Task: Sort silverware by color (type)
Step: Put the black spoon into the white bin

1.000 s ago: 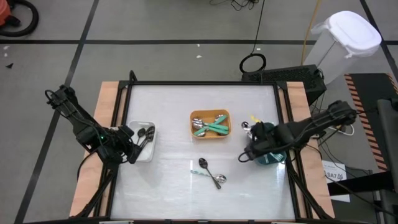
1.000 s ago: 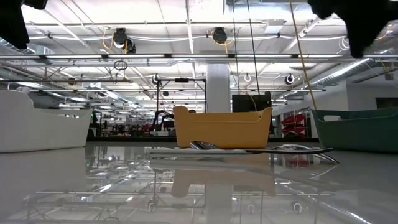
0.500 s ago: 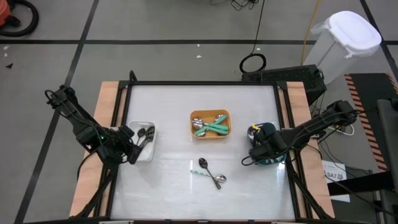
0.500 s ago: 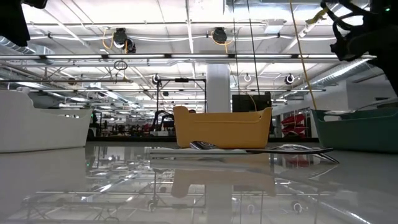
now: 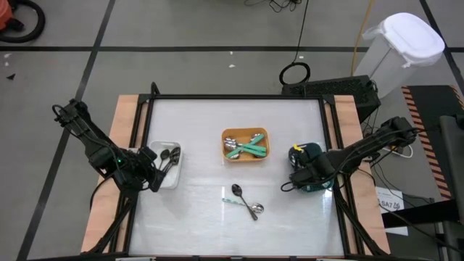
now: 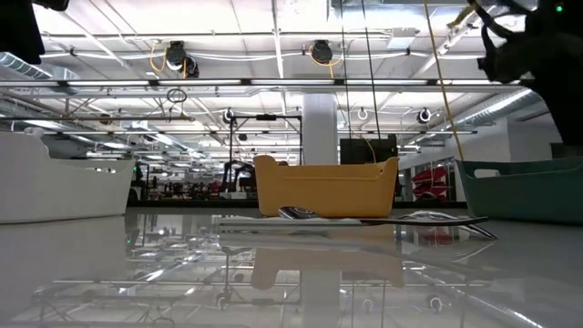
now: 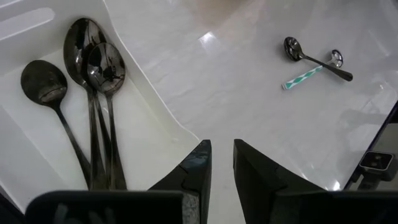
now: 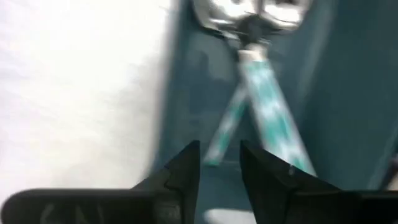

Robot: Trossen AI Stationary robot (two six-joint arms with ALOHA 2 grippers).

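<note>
The left gripper (image 7: 222, 163) sits at the near corner of the white rectangular plastic bin (image 5: 165, 176) on the left side of the glossy white table (image 5: 203, 130). Its fingers are only a narrow slit apart and there's nothing between them. Inside that bin lie 4 all-black spoons (image 7: 93, 93), handles running roughly parallel, 3 of them overlapping at the bowls.

The right gripper (image 8: 219, 163) hangs over the dark teal rectangular bin (image 5: 313, 168) on the right side of the table, right above its contents. Its fingers stand a small gap apart and grip nothing. Below them in the right wrist view lie teal-and-white patterned handles (image 8: 267, 106) crossed in an X with shiny silver heads (image 8: 245, 12) at the far end, all resting on the bin floor.

In the middle there's the orange rectangular bin (image 5: 245, 133) holding a few silver-headed utensils with solid teal-green handles (image 5: 250, 148), stacked across each other.

Still out on the bare table, near the front and between the orange bin and the table edge: a loose dark spoon (image 5: 245, 199) lying diagonally, touching or crossing a small teal-patterned handled piece (image 5: 233, 202). From the left wrist view they show as a crossed pair (image 7: 314, 62).

A white lidded trash can (image 5: 402, 43) stands off the table's far right corner. No readable writing or brand labels anywhere on the bins or silverware.
</note>
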